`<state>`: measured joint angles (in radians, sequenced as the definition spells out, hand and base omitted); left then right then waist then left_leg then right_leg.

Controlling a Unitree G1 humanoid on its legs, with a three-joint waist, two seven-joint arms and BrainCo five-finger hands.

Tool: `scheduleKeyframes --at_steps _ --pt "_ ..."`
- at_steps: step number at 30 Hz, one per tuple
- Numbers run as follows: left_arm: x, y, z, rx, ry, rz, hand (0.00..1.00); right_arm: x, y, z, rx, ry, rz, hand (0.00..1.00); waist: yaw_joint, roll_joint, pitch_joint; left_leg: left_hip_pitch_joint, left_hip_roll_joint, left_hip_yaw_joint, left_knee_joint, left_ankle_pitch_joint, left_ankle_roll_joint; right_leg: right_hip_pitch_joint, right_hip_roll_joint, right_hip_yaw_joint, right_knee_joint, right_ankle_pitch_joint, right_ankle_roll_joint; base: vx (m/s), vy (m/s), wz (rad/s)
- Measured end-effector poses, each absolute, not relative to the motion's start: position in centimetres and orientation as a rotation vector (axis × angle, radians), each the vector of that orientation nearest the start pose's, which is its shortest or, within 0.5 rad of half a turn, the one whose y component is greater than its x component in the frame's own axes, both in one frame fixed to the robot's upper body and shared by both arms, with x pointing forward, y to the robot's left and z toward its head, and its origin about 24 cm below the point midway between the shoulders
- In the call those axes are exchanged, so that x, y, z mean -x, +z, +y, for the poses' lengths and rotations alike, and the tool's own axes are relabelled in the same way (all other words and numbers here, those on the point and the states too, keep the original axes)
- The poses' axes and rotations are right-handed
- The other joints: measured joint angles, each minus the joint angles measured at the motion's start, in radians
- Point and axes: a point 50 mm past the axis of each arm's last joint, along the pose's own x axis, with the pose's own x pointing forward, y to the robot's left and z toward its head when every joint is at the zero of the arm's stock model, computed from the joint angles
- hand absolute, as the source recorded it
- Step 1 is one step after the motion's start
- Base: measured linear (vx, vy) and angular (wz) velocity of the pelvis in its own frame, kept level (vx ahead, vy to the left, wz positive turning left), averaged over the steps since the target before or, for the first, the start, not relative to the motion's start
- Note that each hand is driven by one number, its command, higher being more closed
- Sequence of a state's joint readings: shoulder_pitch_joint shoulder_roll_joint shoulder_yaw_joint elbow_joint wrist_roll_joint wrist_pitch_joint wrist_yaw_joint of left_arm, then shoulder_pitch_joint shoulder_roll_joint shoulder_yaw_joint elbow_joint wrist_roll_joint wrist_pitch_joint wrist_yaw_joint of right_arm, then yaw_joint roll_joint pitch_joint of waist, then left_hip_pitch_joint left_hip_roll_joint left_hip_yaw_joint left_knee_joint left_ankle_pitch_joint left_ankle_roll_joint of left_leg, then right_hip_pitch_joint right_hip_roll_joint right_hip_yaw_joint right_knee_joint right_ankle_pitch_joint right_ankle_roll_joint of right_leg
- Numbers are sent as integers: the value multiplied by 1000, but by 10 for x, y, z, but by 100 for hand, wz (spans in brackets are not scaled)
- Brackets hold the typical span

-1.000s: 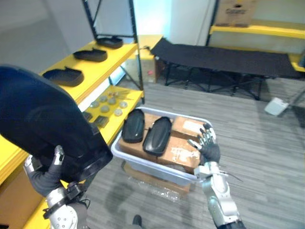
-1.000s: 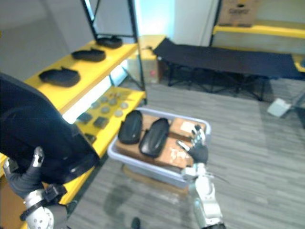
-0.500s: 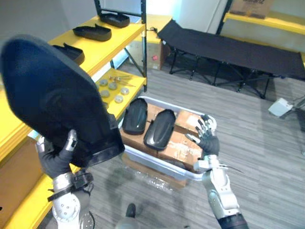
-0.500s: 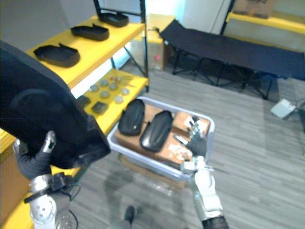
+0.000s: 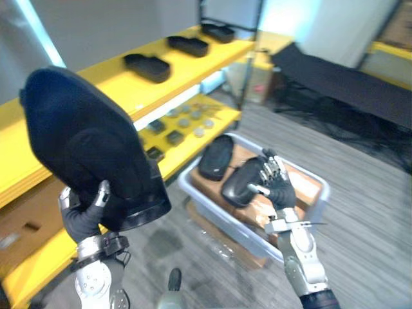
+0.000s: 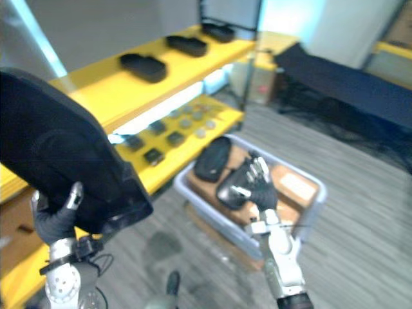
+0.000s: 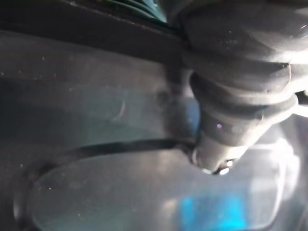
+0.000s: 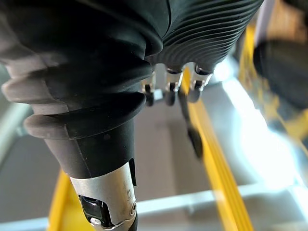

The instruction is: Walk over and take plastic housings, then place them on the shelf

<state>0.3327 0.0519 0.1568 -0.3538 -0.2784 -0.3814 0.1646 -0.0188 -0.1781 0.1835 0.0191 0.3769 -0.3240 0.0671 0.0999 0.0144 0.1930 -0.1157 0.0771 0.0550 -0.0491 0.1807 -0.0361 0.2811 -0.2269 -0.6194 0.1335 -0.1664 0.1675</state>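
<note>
My left hand (image 5: 82,219) is shut on a large black plastic housing (image 5: 90,151), held up at the left in front of the yellow shelf (image 5: 116,87); its dark surface (image 7: 120,120) lies right against the hand in the left wrist view. Three black housings (image 5: 147,66) lie on the shelf's top board. Two more black housings (image 5: 216,156) rest on cardboard in a grey bin (image 5: 315,201) on the floor. My right hand (image 5: 275,183) hovers open over that bin, fingers relaxed and holding nothing.
The shelf's lower board (image 5: 193,129) carries several small round and square parts. A black folding cot (image 5: 341,84) stands behind the bin. A cardboard box (image 5: 257,84) sits by the shelf's far end. Grey plank floor (image 5: 373,212) lies open to the right.
The camera has swung left, so the shelf now fills more of the view. My left hand still holds the big housing up. My right hand stays open above the bin.
</note>
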Motion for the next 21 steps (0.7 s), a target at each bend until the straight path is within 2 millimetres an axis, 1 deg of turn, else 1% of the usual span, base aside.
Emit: scheduleKeyframes --at_steps 1,3,4,6,7,8,9,10,11,12,14,15,17,18,19,20,21 --pt "-169 90 224 145 401 -424 100 -252 68 -133 -216 244 -279 0 5 0 0 10 -5 14 -14 7 -11 -4 -7 22 -1 -8 -13 -3 41 1" --pt "-168 89 223 134 376 -415 100 -252 69 -123 -232 284 -291 0 5 -6 2 23 -9 43 -30 12 -17 -18 -20 51 0 -8 -13 -13 31 -33" --pt "-169 89 222 129 358 -416 100 -252 70 -119 -240 295 -295 0 0 -9 4 26 -11 55 -30 13 -18 -23 -27 59 1 -8 -13 -18 15 -39" --pt "-173 91 217 120 305 -420 100 -251 69 -115 -244 307 -294 0 -7 -16 5 28 -16 73 -30 15 -21 -42 -42 83 15 -7 -12 -8 0 -32" --pt "-179 96 213 106 256 -439 100 -250 68 -112 -246 315 -291 0 -13 -25 10 30 -18 91 -30 15 -21 -57 -52 102 25 -4 -6 -3 -2 -31" --pt "-181 98 212 102 243 -450 100 -250 68 -112 -247 316 -290 0 -14 -28 11 29 -18 95 -31 15 -20 -64 -54 109 30 -3 -7 -4 -5 -25" --pt "-184 101 211 100 227 -462 100 -249 67 -112 -250 315 -288 0 -22 -32 11 28 -19 95 -31 15 -20 -73 -55 127 39 -3 -7 -3 -10 -6" --pt "-190 105 210 96 201 -473 100 -248 67 -111 -253 312 -289 0 -35 -35 12 27 -19 89 -31 15 -20 -84 -51 177 56 -5 -11 -12 -12 7" --pt "-194 107 207 96 174 -474 100 -246 65 -113 -248 308 -293 0 -43 -35 12 26 -18 78 -32 15 -20 -94 -45 226 76 -7 -16 -26 -20 38" --pt "-200 107 202 96 137 -469 100 -241 62 -114 -235 310 -290 0 -64 -33 12 20 -16 44 -33 13 -16 -101 -31 276 109 -18 -38 -36 -23 50" --pt "-207 105 195 104 90 -456 100 -235 57 -115 -225 328 -274 0 -77 -30 14 5 -10 0 -33 17 -17 -108 -9 298 140 -34 -65 -59 -61 57" --pt "-208 102 193 108 86 -440 100 -233 56 -115 -222 342 -271 0 -78 -28 15 1 -3 -11 -33 18 -19 -107 2 297 138 -35 -67 -79 -108 32" --pt "-208 95 192 123 91 -405 100 -232 60 -115 -215 368 -289 0 -75 -22 19 -12 8 -26 -32 25 -18 -107 19 295 120 -48 -79 -68 -107 9" --pt "-208 91 192 130 97 -378 100 -230 62 -116 -211 385 -300 0 -76 -21 19 -27 8 -33 -32 38 -21 -107 24 295 106 -66 -66 -73 -115 22" --pt "-209 86 191 157 105 -351 100 -228 60 -117 -211 394 -295 0 -78 -17 21 -41 8 -48 -32 53 -29 -106 31 295 98 -87 -54 -75 -115 30" --pt "-209 84 191 165 112 -339 100 -226 59 -118 -216 398 -289 0 -80 -15 23 -47 7 -56 -32 58 -29 -106 35 295 100 -98 -49 -74 -112 42" --pt "-207 78 192 175 133 -314 100 -223 55 -119 -220 398 -275 0 -81 -10 27 -53 7 -76 -31 68 -34 -107 40 284 118 -114 -33 -79 -101 44"
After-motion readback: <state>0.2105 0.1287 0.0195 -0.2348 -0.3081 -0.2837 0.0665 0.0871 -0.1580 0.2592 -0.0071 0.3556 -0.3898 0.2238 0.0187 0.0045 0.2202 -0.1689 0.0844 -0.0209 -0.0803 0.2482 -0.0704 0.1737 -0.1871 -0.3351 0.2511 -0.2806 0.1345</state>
